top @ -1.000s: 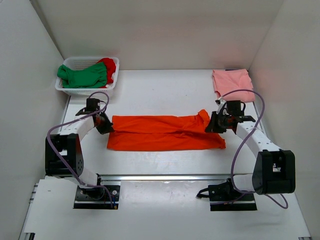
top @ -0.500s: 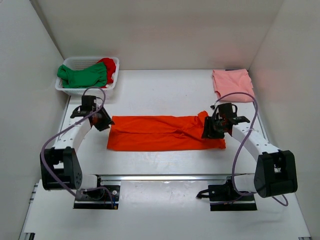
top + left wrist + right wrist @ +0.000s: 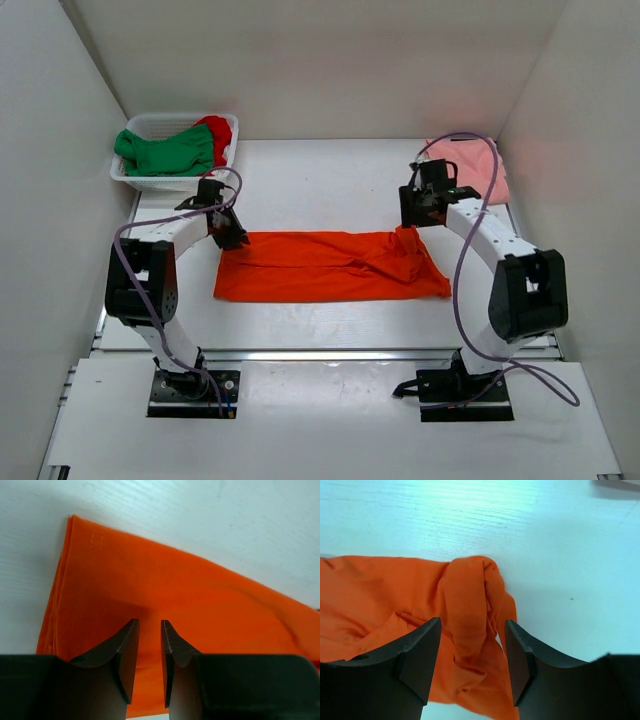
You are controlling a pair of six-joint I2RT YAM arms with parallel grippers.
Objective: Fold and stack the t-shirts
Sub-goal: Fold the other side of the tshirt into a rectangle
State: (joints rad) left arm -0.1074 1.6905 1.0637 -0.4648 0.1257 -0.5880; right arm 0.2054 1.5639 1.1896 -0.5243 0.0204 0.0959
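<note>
The bright orange t-shirt (image 3: 320, 268) lies folded into a long band across the middle of the table. My left gripper (image 3: 230, 238) hovers over its far left corner, the jaws a narrow gap apart with nothing between them (image 3: 150, 625). My right gripper (image 3: 410, 218) stands open above the bunched far right end of the orange cloth (image 3: 470, 595), its fingers (image 3: 422, 650) on either side of the lump and not touching it. A pale pink t-shirt (image 3: 485, 178) lies flat at the back right, partly behind the right arm. Green (image 3: 165, 152) and red (image 3: 218, 130) t-shirts sit in the basket.
The white plastic basket (image 3: 170, 183) stands at the back left corner against the wall. White walls close in the table on the left, back and right. Purple cables loop above both arms.
Both grippers have opened and let go of the orange shirt. Both arms have swung toward the back, to the shirt's far edge. The raised right end has dropped into a bunch.
</note>
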